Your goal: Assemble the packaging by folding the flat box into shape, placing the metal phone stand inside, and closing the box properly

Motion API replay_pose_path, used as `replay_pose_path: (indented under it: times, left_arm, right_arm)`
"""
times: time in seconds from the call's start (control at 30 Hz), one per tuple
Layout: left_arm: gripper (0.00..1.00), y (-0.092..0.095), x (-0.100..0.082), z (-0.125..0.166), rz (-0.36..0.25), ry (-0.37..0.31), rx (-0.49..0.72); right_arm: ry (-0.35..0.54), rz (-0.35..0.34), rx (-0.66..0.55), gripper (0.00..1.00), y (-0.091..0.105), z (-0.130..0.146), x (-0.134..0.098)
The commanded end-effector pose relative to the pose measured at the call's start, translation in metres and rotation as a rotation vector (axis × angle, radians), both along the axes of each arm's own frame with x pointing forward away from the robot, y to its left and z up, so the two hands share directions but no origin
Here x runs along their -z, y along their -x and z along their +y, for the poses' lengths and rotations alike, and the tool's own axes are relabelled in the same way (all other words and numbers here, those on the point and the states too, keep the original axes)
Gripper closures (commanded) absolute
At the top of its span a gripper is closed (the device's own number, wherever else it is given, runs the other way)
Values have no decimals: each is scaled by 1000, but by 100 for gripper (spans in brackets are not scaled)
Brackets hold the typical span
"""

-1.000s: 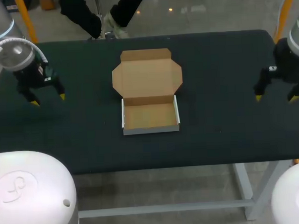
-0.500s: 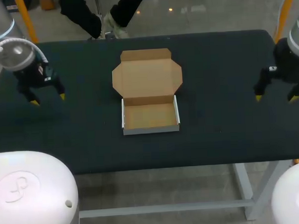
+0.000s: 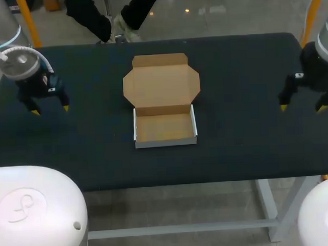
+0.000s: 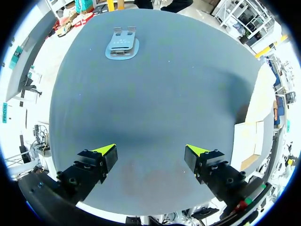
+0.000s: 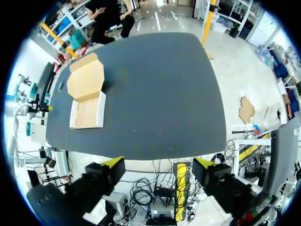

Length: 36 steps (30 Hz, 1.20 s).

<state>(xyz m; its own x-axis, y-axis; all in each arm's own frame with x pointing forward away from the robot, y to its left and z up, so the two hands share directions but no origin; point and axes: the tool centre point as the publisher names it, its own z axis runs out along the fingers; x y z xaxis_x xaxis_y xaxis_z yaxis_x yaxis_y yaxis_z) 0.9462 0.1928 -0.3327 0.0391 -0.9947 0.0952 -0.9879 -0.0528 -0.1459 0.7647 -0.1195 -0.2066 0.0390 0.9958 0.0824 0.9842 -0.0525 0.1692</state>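
The cardboard box (image 3: 164, 128) sits mid-table as a shallow tray with white outer walls, and its brown lid (image 3: 161, 85) lies flat open behind it. The tray holds nothing. The metal phone stand (image 4: 122, 47), grey-blue and folded flat, lies on the dark table far ahead of my left gripper (image 4: 150, 149); I do not see it in the head view. My left gripper (image 3: 49, 110) hangs open over the table's left part, well away from the box. My right gripper (image 3: 300, 107) hangs open by the right edge. From the right wrist the box (image 5: 87, 99) lies far ahead of my right gripper (image 5: 159, 162).
The dark table (image 3: 249, 70) shows bare cloth to either side of the box and in front of it. Its right edge runs close under my right gripper. The box's edge (image 4: 254, 127) shows off to one side of my left gripper.
My left gripper has shifted slightly to the left. The right arm and the box have not moved.
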Motion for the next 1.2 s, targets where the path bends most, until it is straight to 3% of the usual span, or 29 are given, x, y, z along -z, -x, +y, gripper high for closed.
replay_pose_path:
  times: [0.03, 0.47, 0.67, 0.97, 1.2]
  left_arm:
    - [0, -10, 7, 4, 11, 2, 9]
    - [0, -45, 23, 32, 12, -9, 29]
    - [0, -52, 35, 40, 14, -49, 38]
    - [0, -56, 45, 46, -2, -49, 48]
    - [0, -69, 53, 49, -6, -53, 46]
  right_arm:
    - [2, 5, 0, 0, 1, 0, -3]
    - [2, 5, 0, 0, 1, 0, -3]
    - [2, 5, 0, 0, 1, 0, -3]
    - [2, 5, 0, 0, 1, 0, -3]
    - [2, 5, 0, 0, 1, 0, -3]
